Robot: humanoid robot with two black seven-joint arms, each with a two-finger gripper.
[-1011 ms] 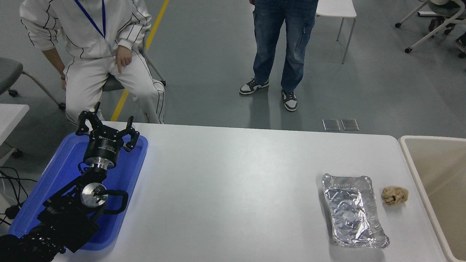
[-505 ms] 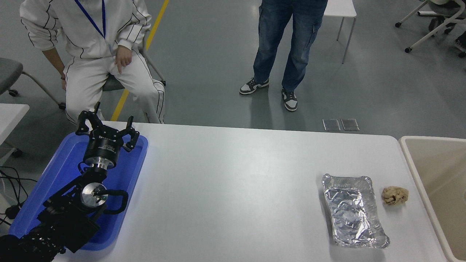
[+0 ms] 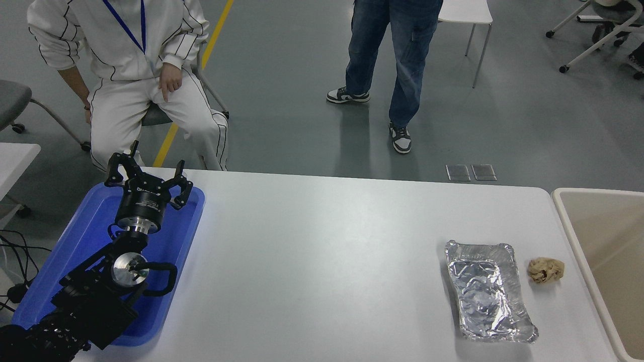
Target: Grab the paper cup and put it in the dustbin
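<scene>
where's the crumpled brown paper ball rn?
Head view, right side of the white table: the crumpled brown paper ball lies between the crumpled silver foil tray and the beige plastic dustbin.

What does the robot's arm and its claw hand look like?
Only the left arm shows. It is black and chunky, with a round silver disc at a joint and a thick black cable looping beside it. The left gripper is black too, with jointed claw-like fingers on a round barrel body that has small white lettering and a silver ring.

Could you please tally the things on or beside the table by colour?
Blue: 1, the tray
Silver: 1, the foil tray
Brown: 1, the paper ball
Beige: 1, the dustbin
Total: 4; no paper cup shows.
</scene>
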